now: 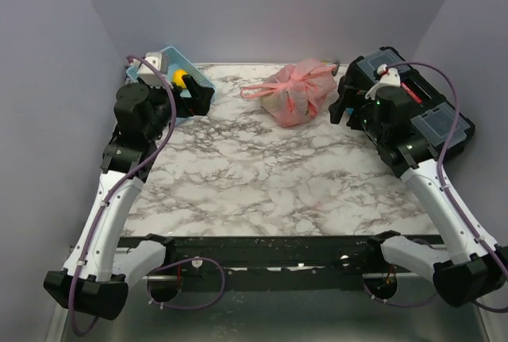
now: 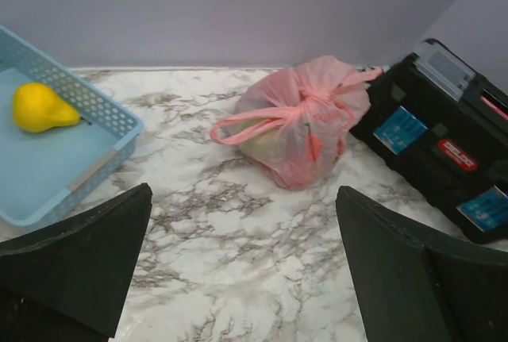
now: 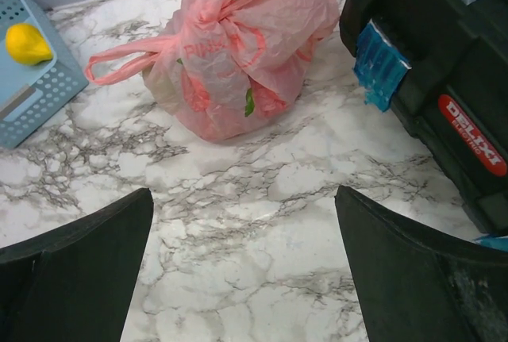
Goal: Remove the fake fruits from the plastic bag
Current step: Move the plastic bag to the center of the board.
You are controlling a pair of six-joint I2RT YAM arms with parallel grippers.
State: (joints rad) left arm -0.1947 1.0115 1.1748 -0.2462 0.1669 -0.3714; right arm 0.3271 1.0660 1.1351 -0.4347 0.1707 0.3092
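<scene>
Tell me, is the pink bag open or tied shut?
Tied shut. The bag has its handles knotted at the top, and fruits show through the plastic.

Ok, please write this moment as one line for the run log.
pink plastic bag: closed, on marble table, untouched | yellow pear: in blue basket | left claw: open, empty | right claw: open, empty

I see a translucent pink crinkly plastic bag [image 3: 238, 48] with red and green patches showing through, a yellow pear-shaped plastic fruit [image 2: 41, 109], a light blue slotted plastic basket [image 2: 95, 159], a white grey-veined marble tabletop [image 1: 262, 175], and a black plastic toolbox [image 3: 413, 17] with blue latches.
</scene>
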